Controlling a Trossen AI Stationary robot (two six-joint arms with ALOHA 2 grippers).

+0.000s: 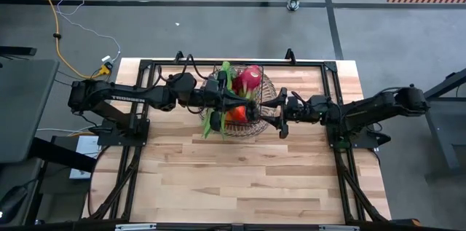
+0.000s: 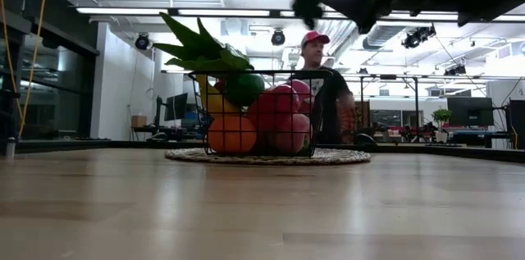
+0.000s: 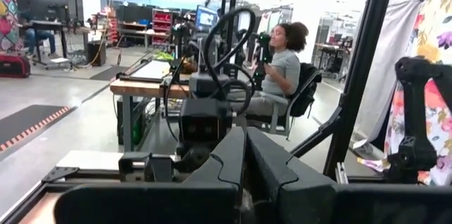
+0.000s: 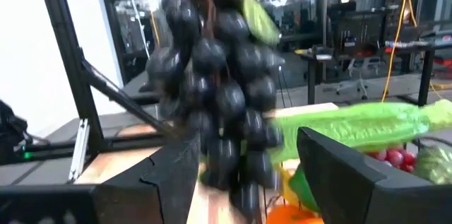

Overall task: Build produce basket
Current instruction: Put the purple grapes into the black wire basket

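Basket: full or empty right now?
Nearly full. The basket holds an orange, red fruit and leafy greens rising past its rim.

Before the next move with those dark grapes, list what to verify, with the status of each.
1. Basket upright on wicker tray: ok.
2. Right end effector open, grapes just beyond fingertips: ok.
3. Left end effector shut: ok. Whether it grips the grape stem: cannot tell.
4. Grapes directly over basket: ok.
5. Free room among the piled produce: cannot tell.
6. Person beyond table, clear of arms: ok.
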